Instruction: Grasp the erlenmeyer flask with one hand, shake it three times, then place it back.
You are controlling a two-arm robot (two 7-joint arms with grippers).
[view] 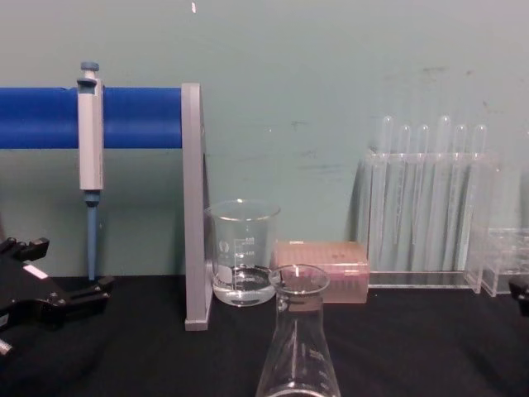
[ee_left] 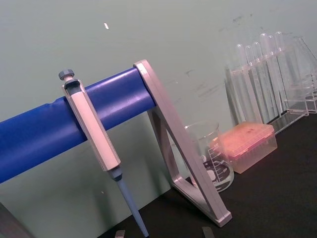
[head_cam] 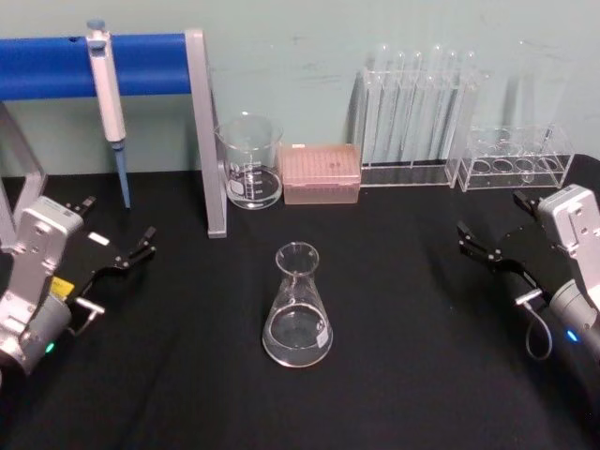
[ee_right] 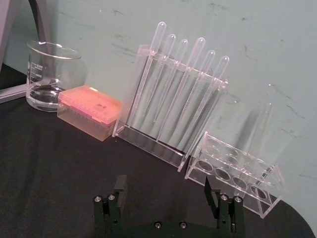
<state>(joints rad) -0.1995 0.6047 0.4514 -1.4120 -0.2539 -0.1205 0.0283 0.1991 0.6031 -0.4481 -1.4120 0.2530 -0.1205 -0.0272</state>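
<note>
The erlenmeyer flask (head_cam: 298, 309) is clear glass and stands upright on the black table's middle, with nothing touching it; its neck and rim rise at the bottom centre of the chest view (view: 297, 347). My left gripper (head_cam: 117, 225) hovers open at the table's left, well clear of the flask, and its black fingers show at the left edge of the chest view (view: 66, 269). My right gripper (head_cam: 492, 217) is open at the table's right, about as far from the flask. In the right wrist view (ee_right: 164, 191) its two fingers stand wide apart with nothing between them.
Along the back wall stand a glass beaker (head_cam: 249, 159), a pink tip box (head_cam: 321, 173), a tall tube rack (head_cam: 417, 103) and a low clear rack (head_cam: 516, 159). A pipette (head_cam: 108, 94) hangs on a blue bar (head_cam: 47, 66) with a grey post (head_cam: 211, 141).
</note>
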